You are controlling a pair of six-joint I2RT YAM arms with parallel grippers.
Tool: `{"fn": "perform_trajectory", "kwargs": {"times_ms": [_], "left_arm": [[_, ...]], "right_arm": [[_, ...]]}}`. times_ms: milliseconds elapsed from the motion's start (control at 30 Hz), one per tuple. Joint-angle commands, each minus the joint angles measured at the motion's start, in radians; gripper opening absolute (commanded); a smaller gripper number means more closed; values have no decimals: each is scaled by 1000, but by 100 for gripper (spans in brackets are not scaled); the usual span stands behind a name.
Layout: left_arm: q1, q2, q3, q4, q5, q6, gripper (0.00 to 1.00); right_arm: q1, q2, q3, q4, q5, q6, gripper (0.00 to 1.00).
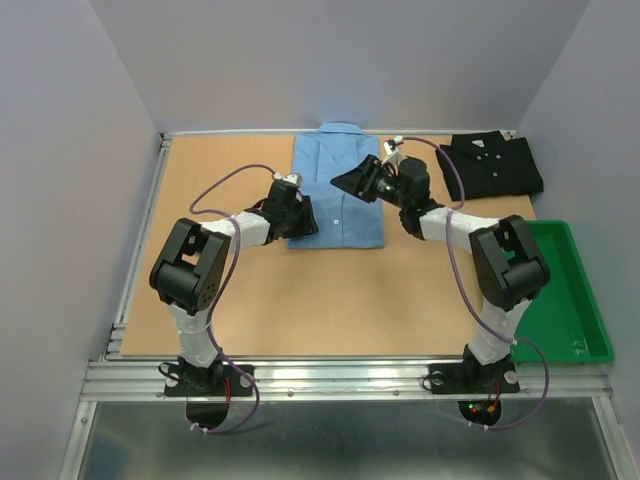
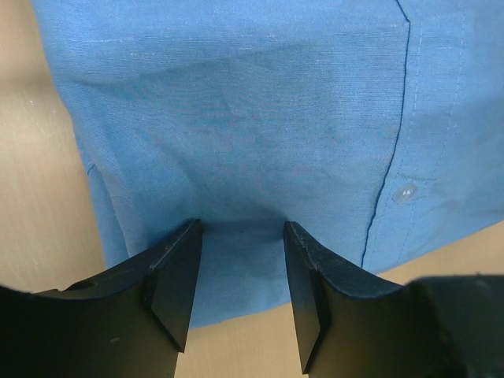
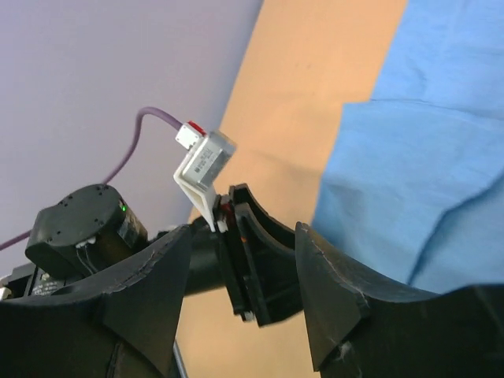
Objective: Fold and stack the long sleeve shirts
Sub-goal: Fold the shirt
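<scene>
The light blue shirt [image 1: 338, 185] lies folded flat at the back middle of the table. The black shirt [image 1: 493, 165] lies folded at the back right, apart from it. My left gripper [image 1: 300, 216] is open at the blue shirt's near left corner. In the left wrist view its fingertips [image 2: 242, 228] rest on the blue cloth [image 2: 260, 102], just inside the near hem, with nothing pinched. My right gripper [image 1: 353, 182] is open and empty, raised over the blue shirt's middle. In the right wrist view its jaws [image 3: 244, 231] point at the left gripper [image 3: 256, 260], with the blue shirt [image 3: 417, 181] to the right.
A green plastic tray [image 1: 575, 300] sits at the right edge of the wooden table [image 1: 330, 300]. Grey walls close in the back and both sides. A metal rail runs along the near edge by the arm bases.
</scene>
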Motion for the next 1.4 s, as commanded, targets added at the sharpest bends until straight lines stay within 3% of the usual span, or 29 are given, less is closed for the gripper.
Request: {"fn": "perform_trajectory", "kwargs": {"times_ms": [0, 200, 367, 667, 1000, 1200, 1367], "left_arm": [[-7, -21, 16, 7, -13, -7, 57], [-5, -9, 23, 1, -11, -27, 57], [-5, 14, 0, -10, 0, -62, 57], [-5, 18, -91, 7, 29, -73, 57], [-4, 15, -92, 1, 27, -73, 57], [-4, 15, -102, 1, 30, -76, 57], [-4, -24, -62, -22, 37, -68, 61]], "right_arm": [[30, 140, 82, 125, -18, 95, 61], [39, 323, 129, 182, -25, 155, 61], [12, 429, 71, 201, 56, 182, 61], [-75, 369, 80, 240, 64, 156, 61], [-111, 486, 155, 205, 103, 189, 61], [-137, 492, 146, 136, 217, 187, 61], [-166, 449, 171, 119, 206, 161, 61]]}}
